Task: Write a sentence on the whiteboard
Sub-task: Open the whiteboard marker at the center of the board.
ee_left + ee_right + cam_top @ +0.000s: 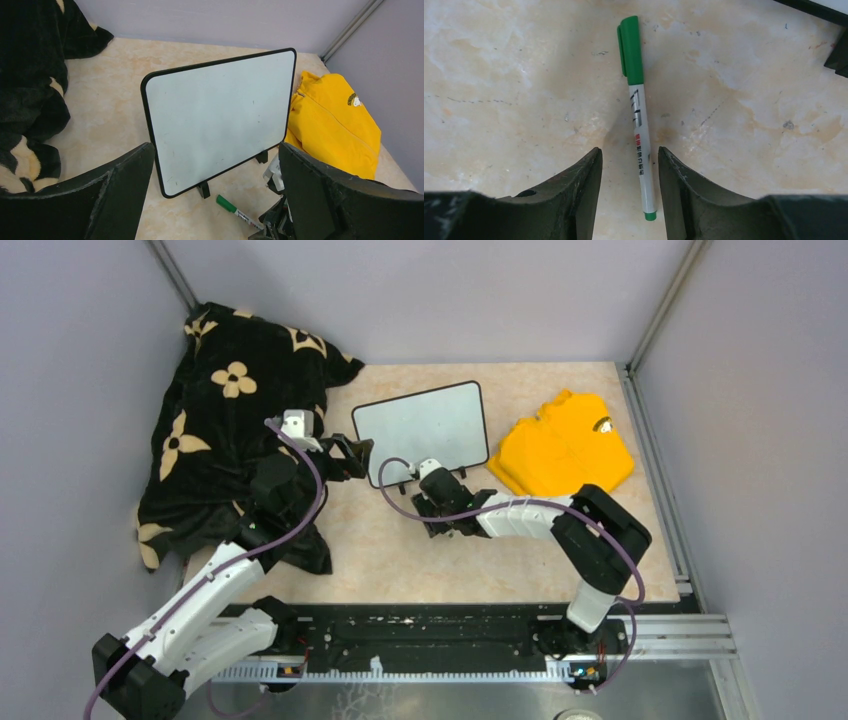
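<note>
Evidently pickup is in hand: the green marker (639, 120) is straddled, low in frame, by the part-open, empty right gripper (629, 151), so closing is needed before the blank whiteboard (420, 430), upper centre overhead, is written on.

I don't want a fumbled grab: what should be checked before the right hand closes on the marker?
1. The marker lies between the fingers of the right hand: ok.
2. That hand is open wider than the marker: ok.
3. Fingers low enough over the table: cannot tell.
4. Marker uncapped for writing: not ok, green cap on.
5. The whiteboard stands on its feet, unwritten: ok.
6. The left hand is open and empty: ok.
</note>
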Robot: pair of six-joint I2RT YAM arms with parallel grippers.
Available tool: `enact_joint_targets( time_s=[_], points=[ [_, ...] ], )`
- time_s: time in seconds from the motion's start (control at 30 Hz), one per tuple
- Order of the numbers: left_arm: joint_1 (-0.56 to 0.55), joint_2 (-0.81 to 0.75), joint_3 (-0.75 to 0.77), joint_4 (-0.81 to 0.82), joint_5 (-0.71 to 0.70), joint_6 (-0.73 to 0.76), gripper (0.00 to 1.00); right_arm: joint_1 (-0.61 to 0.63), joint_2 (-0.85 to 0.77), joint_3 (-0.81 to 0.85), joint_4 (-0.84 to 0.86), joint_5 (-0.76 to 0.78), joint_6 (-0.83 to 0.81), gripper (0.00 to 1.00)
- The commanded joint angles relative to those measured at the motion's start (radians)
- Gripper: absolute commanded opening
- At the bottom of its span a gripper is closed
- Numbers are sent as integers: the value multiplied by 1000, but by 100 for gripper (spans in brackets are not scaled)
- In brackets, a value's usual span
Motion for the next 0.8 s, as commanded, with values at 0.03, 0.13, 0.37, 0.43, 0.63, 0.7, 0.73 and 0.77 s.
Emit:
enact_joint_targets(
  time_s=[0.03, 0.13, 0.37, 0.43, 0.63, 0.7, 0.73, 0.77],
  points=[
    [-4, -4, 11, 31, 26, 14, 99, -30, 16, 58, -25, 6, -15, 44],
    [-4, -2, 13, 32, 34, 12, 99, -36, 23, 55, -23, -4, -26, 44],
    [-5, -2, 16, 27, 44, 13, 99, -37, 69, 70, -53, -43, -51, 41],
    [-5, -4, 17, 26, 41, 15, 99, -37, 76, 68, -60, -40, -51, 39],
    [-4, -8, 17, 24, 41, 17, 99, -37, 83, 43, -96, -6, -29, 26],
    [-5, -11, 20, 22, 42, 17, 99, -37, 76, 19, -101, -2, -18, 23],
    [-4, -13, 19, 22, 44, 17, 99, -37, 72, 4, -101, -2, -10, 21],
    [-5, -13, 19, 22, 47, 15, 99, -37, 67, -6, -101, -2, -3, 19]
  ],
)
